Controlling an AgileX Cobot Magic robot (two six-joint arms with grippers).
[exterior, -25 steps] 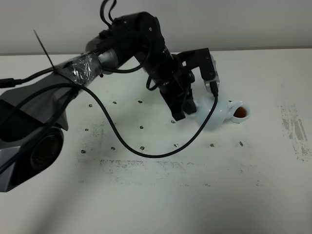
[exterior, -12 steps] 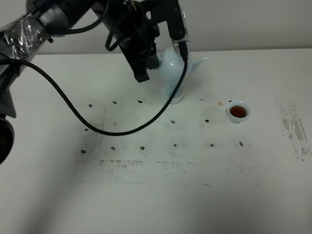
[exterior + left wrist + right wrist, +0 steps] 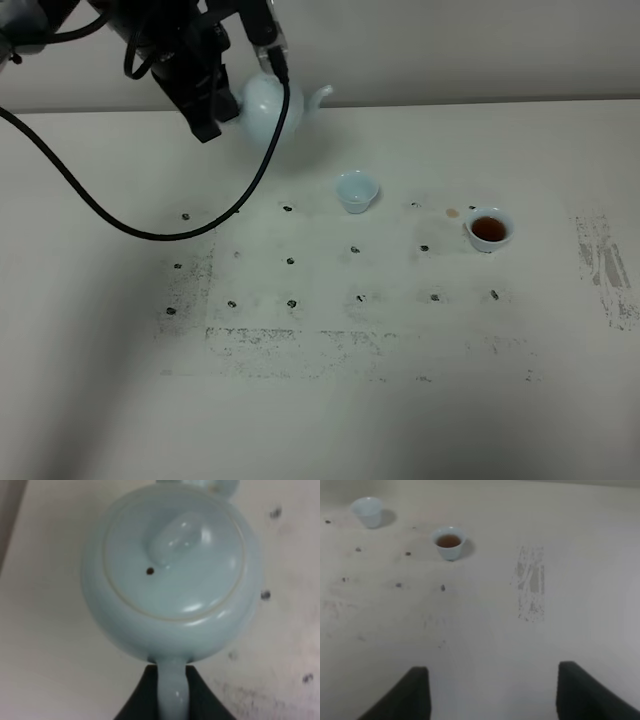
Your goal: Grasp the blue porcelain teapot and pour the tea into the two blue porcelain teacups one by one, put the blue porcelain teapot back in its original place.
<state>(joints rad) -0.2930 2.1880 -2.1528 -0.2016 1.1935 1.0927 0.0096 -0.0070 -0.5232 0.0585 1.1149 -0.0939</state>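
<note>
Blue porcelain teapot (image 3: 170,580): pale glazed ceramic, smooth, glossy; soft highlights on lid knob and shoulder.
Teacup with tea (image 3: 489,228), other teacup (image 3: 356,190): same pale glaze, smooth.
Table (image 3: 400,420): off-white, matt; worn grey scuffed patches, dark specks.
Cable (image 3: 120,215): black sheath, smooth.
Left gripper (image 3: 172,680), right gripper (image 3: 492,690): jaws dark, matt, material unclear.

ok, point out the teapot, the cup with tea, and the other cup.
teapot (image 3: 262,108), exterior high view, middle of its body.
cup with tea (image 3: 488,244), exterior high view, front outer wall.
other cup (image 3: 356,189), exterior high view, inside of its bowl.
</note>
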